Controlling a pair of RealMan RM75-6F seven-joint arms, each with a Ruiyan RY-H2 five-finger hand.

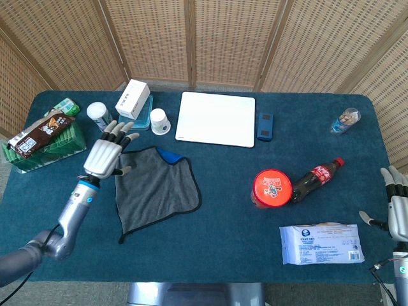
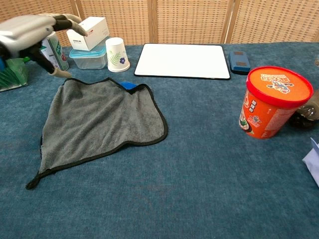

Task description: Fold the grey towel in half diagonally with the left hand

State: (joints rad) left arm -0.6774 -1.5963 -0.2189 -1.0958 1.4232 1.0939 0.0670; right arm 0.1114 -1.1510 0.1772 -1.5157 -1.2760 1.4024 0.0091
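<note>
— Towel first: where is it?

— It lies flat on the blue table, on the left side, in front of the paper cup and the plastic box. It already looks like a rough triangle, with one thin corner pointing at the near edge. A bit of blue cloth peeks out under its far edge.

— Is it folded, then?

— Hard to say. From the chest view it seems to be one flat layer, but no one can be sure from these pictures. As a guess, the fold is not done yet.

— What does the left hand do?

— It hovers over the far left corner of the towel. Its fingers are spread apart and it holds nothing. It does not seem to touch the cloth.

— And the right hand?

— It waits at the right edge of the table, well apart from the towel. Its fingers are apart too, and nothing is in it.

— So what is left?

— Almost all of it, most likely. The left hand has to pinch a corner, lift it, carry it over to the far-off corner and lay it down.
</note>
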